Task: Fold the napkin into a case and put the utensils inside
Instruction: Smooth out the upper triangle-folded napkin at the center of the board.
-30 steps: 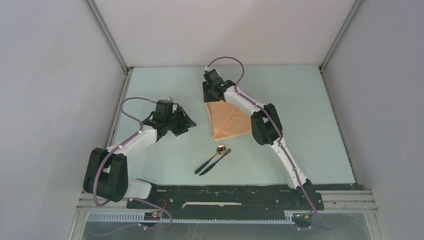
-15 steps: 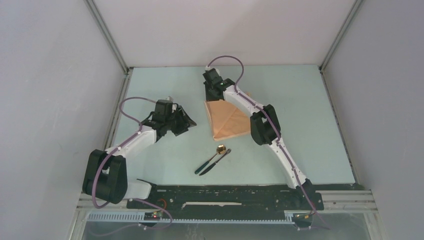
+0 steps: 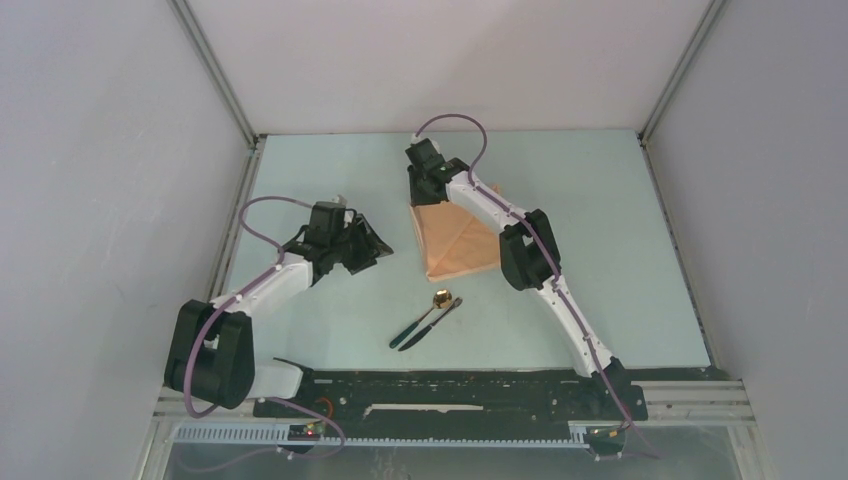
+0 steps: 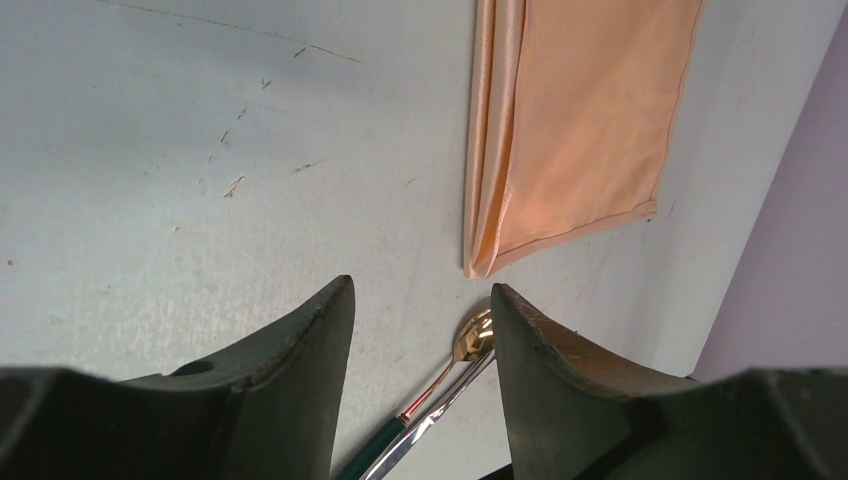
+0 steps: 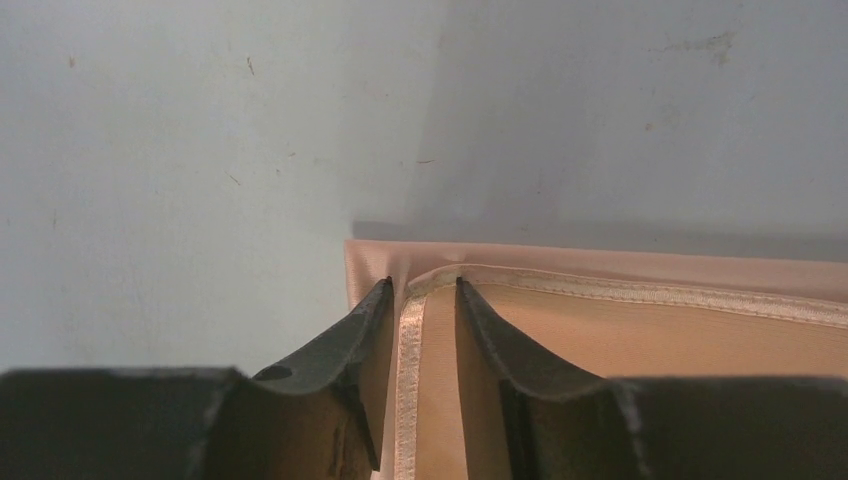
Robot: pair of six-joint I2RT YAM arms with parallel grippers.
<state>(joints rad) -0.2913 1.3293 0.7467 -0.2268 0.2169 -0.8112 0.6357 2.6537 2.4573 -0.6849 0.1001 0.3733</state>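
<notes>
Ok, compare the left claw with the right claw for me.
The left claw hangs over the table beside the napkin, holding nothing; the right claw straddles a hemmed corner of the napkin. The left claw's fingers gape wider than the right claw's. Both are dark, two-fingered and point down.

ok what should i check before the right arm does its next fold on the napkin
1. right pincer straddles the far corner edge of the napkin: ok
2. right pincer actually gripping the cloth: cannot tell
3. left pincer open, empty, off the napkin: ok
4. utensils lie on the table apart from the napkin: ok
5. napkin folded down to a narrow pouch shape: not ok, it is a broad folded wedge
</notes>
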